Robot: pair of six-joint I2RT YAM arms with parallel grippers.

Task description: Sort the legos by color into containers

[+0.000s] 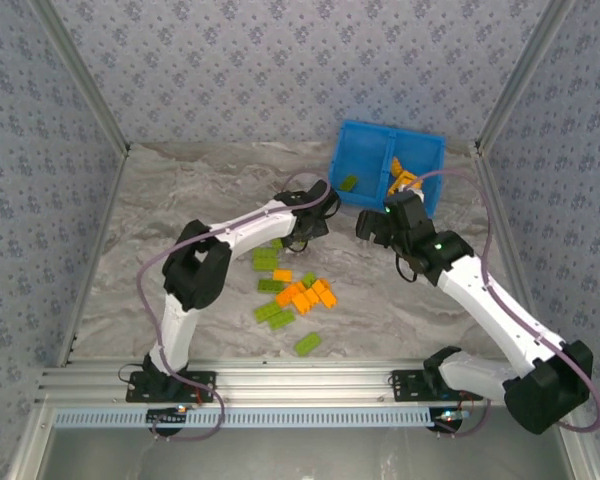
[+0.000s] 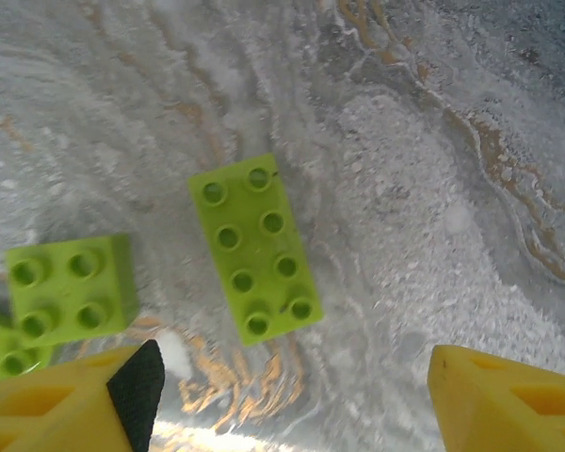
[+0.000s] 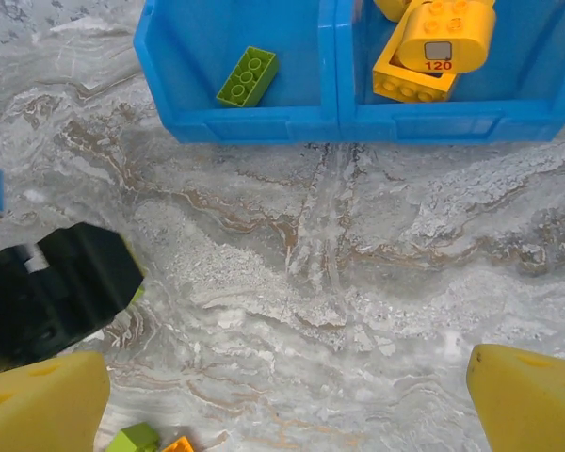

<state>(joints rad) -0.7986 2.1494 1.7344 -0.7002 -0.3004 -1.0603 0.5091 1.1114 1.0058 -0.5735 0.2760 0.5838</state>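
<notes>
Most of the legos point(image 1: 292, 292) lie loose in the middle of the table point(image 1: 180, 200), green and orange mixed in one cluster, with one green piece a little nearer the arm bases. The blue tray point(image 1: 365, 140) sits at the far right, turned at a slight angle. Its left compartment point(image 3: 198, 38) holds a single green brick point(image 3: 247, 76), lying flat. Its right compartment point(image 3: 518, 66) holds yellow pieces point(image 3: 424, 56), one of them rounded, with a small label reading 120, resting on a flat brick.

The left gripper point(image 1: 298, 238) hangs over the far edge of the cluster, jaws spread and holding nothing. From its wrist you look down on a long green brick point(image 2: 254, 247) lying between the line of the two yellow fingers point(image 2: 66, 405), not touched by either. A square green brick point(image 2: 71, 290) lies just to its left.

The right gripper point(image 1: 372, 228) hovers over bare marbled table just short of the tray's near wall, jaws wide apart and empty point(image 3: 282, 405). The two grippers are near each other but apart.
</notes>
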